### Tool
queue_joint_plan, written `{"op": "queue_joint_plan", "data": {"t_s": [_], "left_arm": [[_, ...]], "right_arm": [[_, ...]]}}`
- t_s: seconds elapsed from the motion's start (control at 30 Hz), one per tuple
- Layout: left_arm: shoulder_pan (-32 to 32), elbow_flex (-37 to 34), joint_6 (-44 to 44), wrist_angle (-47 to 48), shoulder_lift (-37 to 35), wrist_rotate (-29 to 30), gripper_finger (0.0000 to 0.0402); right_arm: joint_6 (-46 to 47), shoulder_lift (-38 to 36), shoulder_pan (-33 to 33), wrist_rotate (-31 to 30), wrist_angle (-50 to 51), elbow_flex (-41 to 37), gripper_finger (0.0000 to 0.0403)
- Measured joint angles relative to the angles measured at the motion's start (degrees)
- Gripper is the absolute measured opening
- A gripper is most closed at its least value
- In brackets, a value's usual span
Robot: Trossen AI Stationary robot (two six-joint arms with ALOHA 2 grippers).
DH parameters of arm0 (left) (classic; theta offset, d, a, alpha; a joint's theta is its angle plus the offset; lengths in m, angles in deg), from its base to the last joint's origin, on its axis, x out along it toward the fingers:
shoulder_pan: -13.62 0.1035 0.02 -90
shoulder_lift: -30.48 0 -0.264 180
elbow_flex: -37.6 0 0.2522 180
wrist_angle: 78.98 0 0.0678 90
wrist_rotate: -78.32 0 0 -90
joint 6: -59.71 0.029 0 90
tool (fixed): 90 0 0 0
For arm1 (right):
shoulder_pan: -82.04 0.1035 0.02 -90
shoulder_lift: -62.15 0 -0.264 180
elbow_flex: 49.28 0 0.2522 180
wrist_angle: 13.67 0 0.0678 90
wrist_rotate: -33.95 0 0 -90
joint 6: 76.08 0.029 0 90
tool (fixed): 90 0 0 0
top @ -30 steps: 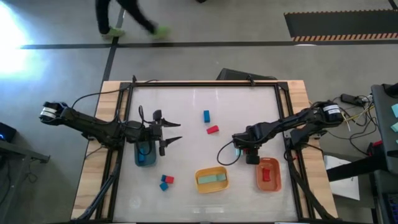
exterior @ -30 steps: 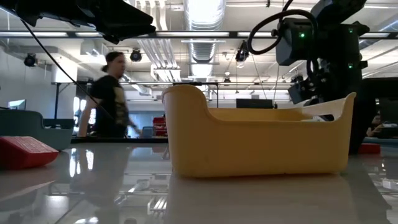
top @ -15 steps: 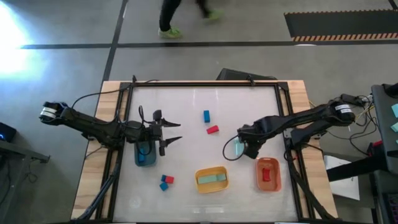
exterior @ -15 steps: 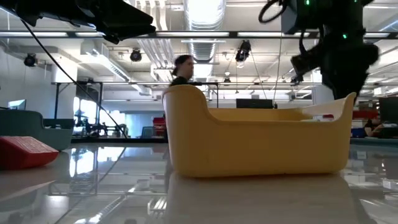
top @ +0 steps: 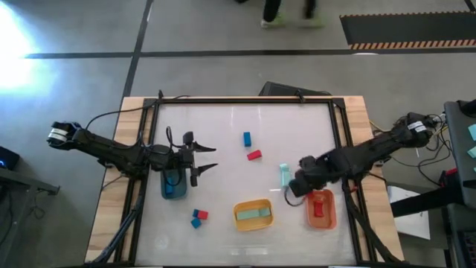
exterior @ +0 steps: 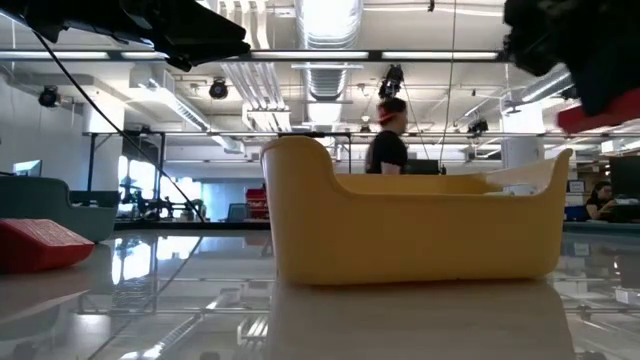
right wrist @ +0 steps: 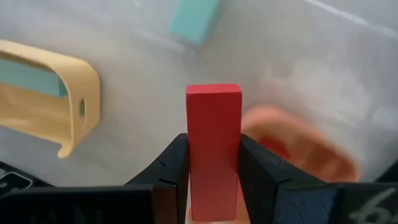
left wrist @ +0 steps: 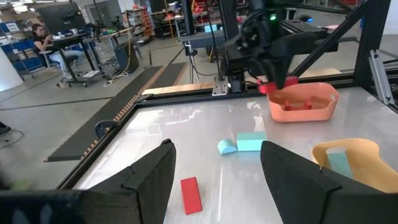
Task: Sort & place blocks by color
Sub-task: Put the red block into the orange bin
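Right gripper (right wrist: 213, 177) — pinching a red block (right wrist: 213, 143) level beside the orange bin (top: 321, 208), presumably for colour-matched drop; left gripper (top: 210, 158) spread, waiting over the blue bin (top: 175, 186)

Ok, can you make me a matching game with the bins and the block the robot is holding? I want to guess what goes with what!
Things:
1. yellow bin
2. orange bin
3. blue bin
4. red block in the right gripper

Places or states:
A. under the left gripper
B. holds a mint block
C. squeezed between two dark fingers
D. already has red inside

Pairs: 1-B, 2-D, 3-A, 4-C
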State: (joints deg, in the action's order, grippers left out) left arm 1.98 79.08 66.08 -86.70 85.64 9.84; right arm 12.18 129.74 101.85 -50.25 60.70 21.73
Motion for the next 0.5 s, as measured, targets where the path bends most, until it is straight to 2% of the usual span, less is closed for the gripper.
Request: {"op": "queue_joint_plan", "data": {"t_s": [0.27, 0.5], "left_arm": [[0.0, 0.0, 0.0, 0.1, 0.0, 0.0, 0.0219], [0.0, 0.0, 0.0, 0.3, 0.0, 0.0, 0.0219]], "right_arm": [[21.5, 1.5, 13.4, -3.6, 0.5, -0.2, 0.009], [32.9, 3.2, 19.8, -7.9, 0.8, -2.2, 0.009]]}}
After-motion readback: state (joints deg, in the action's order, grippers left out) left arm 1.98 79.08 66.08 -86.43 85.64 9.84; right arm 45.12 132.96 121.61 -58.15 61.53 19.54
